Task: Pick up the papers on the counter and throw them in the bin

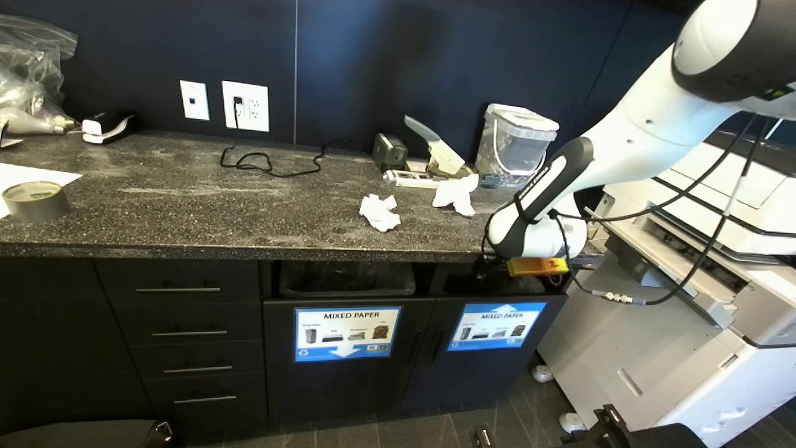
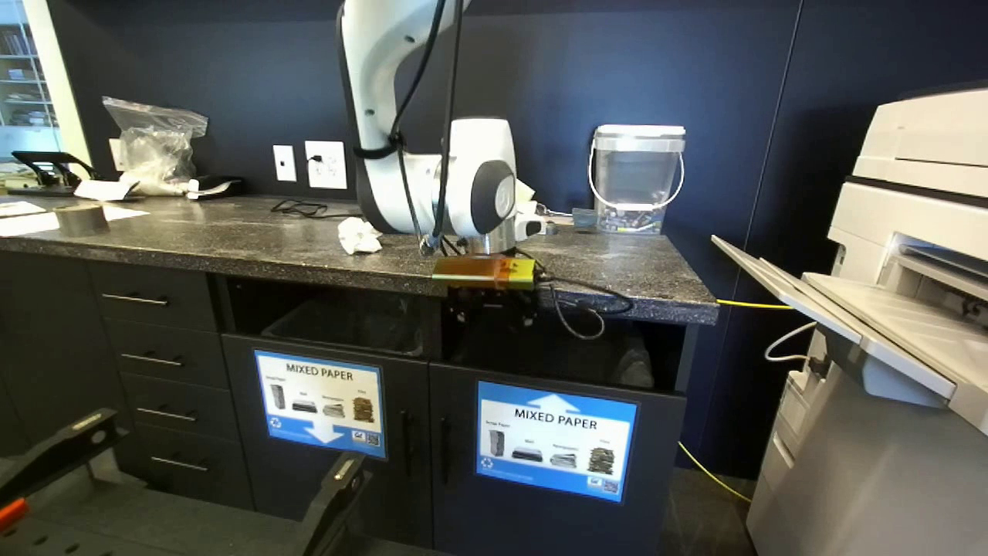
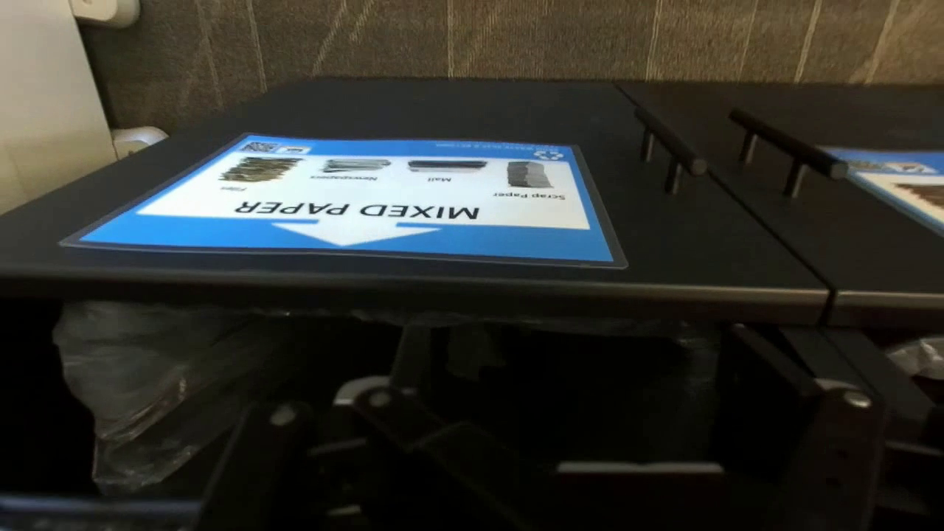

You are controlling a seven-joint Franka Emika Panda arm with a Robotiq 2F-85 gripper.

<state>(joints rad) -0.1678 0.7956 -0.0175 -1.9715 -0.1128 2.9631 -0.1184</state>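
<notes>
Two crumpled white papers lie on the dark speckled counter [image 1: 186, 205]: a paper wad [image 1: 380, 213] near the middle and another paper wad [image 1: 457, 195] further right, close to the stapler. In an exterior view only a single wad [image 2: 359, 236] shows; the arm blocks the spot of the second. Below the counter's front edge, my gripper [image 3: 590, 369] points down at the right-hand opening, over the bin, whose clear liner [image 3: 147, 398] shows in the wrist view. Its fingers stand wide apart, with nothing seen between them. The bin's inside is too dark to make out.
A second bin [image 1: 348, 292] sits in the left-hand opening. Both cabinet doors carry signs [image 2: 558, 440]. On the counter stand a clear bucket [image 2: 639, 181], a raised stapler [image 1: 438, 155] and a tape roll [image 1: 35, 201]. A printer [image 2: 888, 309] is at the right.
</notes>
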